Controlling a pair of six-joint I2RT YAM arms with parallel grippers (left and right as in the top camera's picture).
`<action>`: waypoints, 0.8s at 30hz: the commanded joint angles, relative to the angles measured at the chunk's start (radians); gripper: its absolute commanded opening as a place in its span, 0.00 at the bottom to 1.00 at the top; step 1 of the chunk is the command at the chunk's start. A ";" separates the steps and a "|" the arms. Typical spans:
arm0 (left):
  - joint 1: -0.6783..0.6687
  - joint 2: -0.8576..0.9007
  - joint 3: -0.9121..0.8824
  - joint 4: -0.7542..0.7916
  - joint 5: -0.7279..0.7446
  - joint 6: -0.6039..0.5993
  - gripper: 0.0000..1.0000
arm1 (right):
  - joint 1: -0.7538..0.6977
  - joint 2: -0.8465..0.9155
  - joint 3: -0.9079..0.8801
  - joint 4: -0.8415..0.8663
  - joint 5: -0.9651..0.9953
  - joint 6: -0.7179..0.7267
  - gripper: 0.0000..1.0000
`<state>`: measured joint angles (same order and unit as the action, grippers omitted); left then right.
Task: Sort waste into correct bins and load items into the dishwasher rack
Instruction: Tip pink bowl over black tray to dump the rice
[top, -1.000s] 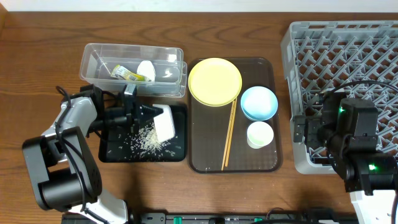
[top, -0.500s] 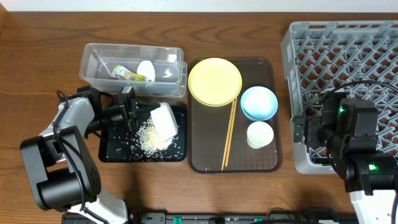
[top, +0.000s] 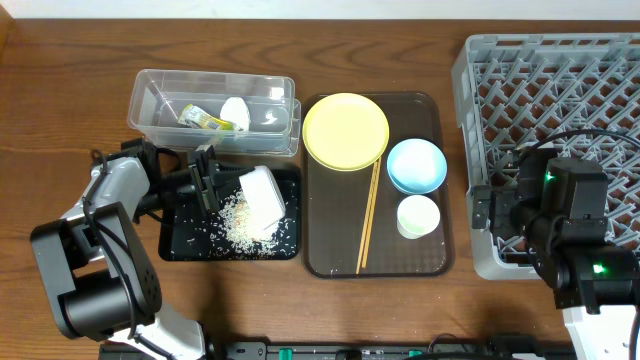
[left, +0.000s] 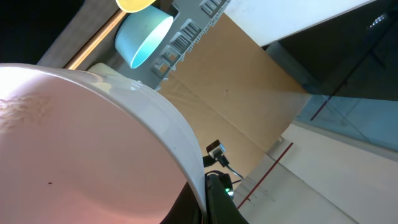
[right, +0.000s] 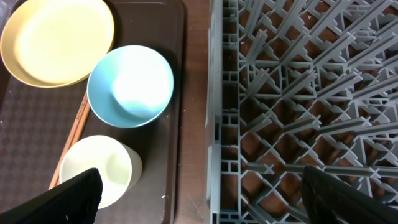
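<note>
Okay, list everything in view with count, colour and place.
clear tub: 1, transparent, rear left
snack wrapper: 1, green-yellow, in tub
crumpled paper: 1, white, in tub
black tray: 1, black, front left
rice: scattered, white, in black tray
white bowl: 1, white, tilted over black tray
serving tray: 1, brown, centre
plate: 1, yellow, on serving tray
blue bowl: 1, light blue, on serving tray
cup: 1, white, on serving tray
chopsticks: 1 pair, wooden, on serving tray
rack: 1, grey, right
left gripper: shut on white bowl
right gripper: open, above rack's left edge
</note>
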<state>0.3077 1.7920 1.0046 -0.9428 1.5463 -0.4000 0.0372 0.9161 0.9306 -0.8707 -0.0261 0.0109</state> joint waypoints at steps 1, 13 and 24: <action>0.008 0.007 0.000 -0.006 0.027 -0.035 0.06 | 0.013 -0.002 0.020 -0.001 -0.001 0.003 0.99; 0.008 0.006 0.000 0.245 0.027 0.169 0.06 | 0.013 -0.002 0.020 -0.001 -0.001 0.003 0.99; -0.003 -0.101 0.001 0.246 -0.012 0.229 0.06 | 0.013 -0.002 0.020 0.000 -0.001 0.003 0.99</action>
<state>0.3103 1.7599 1.0019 -0.6979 1.5429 -0.2245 0.0372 0.9161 0.9306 -0.8711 -0.0261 0.0109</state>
